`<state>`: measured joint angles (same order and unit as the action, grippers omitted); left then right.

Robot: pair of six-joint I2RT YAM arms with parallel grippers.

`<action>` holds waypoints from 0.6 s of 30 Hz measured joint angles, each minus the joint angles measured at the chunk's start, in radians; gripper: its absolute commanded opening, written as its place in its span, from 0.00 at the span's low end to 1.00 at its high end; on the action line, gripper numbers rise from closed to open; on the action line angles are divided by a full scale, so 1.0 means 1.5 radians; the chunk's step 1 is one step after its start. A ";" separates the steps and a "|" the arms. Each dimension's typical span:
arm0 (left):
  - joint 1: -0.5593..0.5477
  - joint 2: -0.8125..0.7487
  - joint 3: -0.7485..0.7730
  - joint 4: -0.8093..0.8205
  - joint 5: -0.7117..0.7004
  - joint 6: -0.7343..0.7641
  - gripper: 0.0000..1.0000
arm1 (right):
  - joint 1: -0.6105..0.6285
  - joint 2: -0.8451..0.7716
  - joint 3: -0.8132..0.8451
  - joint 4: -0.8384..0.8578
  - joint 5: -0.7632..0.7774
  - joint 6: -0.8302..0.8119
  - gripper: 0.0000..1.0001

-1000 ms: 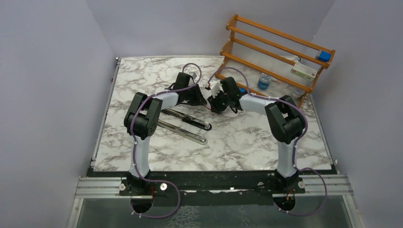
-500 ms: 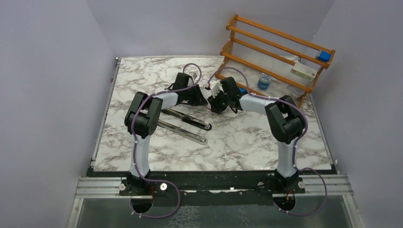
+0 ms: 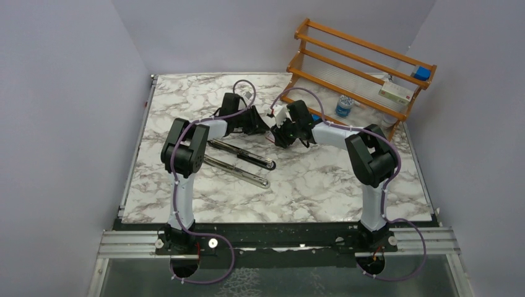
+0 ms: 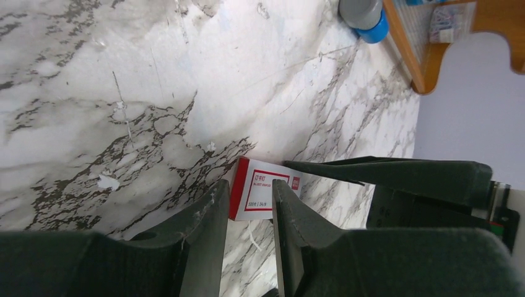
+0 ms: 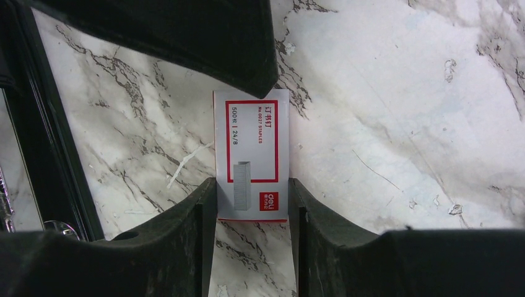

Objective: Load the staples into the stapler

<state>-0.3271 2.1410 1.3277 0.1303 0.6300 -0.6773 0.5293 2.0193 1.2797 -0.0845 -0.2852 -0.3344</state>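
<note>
Staples box (image 5: 252,154) lies flat on the marble table (image 5: 402,93), label up, its near end between the fingers of the right pincer (image 5: 252,185), which press against both long edges and grasp it. The left pincer (image 4: 251,185) meets the box from the opposite side. Its fingers stand a little apart with the box's end at their tips, but whether they grip it I cannot tell.

A wooden rack (image 3: 359,62) at the far right of the table holds a blue-capped bottle (image 3: 343,106), a white-and-green carton (image 3: 396,94) and a small blue item (image 3: 422,73).

The top view and the right wrist view show the stapler (image 3: 244,156), which lies hinged open near the left arm, apart from both pincers. The printed label can be read only in the wrist views.
</note>
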 measured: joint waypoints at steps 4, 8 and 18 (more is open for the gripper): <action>0.007 0.001 -0.016 0.044 0.021 -0.029 0.33 | 0.000 0.000 0.000 0.000 0.000 0.000 0.44; 0.007 0.010 -0.028 0.073 0.038 -0.053 0.33 | 0.000 0.000 0.000 0.000 0.000 0.000 0.45; 0.007 0.019 -0.032 0.083 0.048 -0.068 0.32 | 0.000 0.000 0.000 0.000 -0.002 0.000 0.44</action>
<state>-0.3161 2.1696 1.2800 0.2550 0.7025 -0.7795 0.5293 2.0197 1.2797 -0.0845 -0.2874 -0.3347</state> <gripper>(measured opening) 0.326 0.446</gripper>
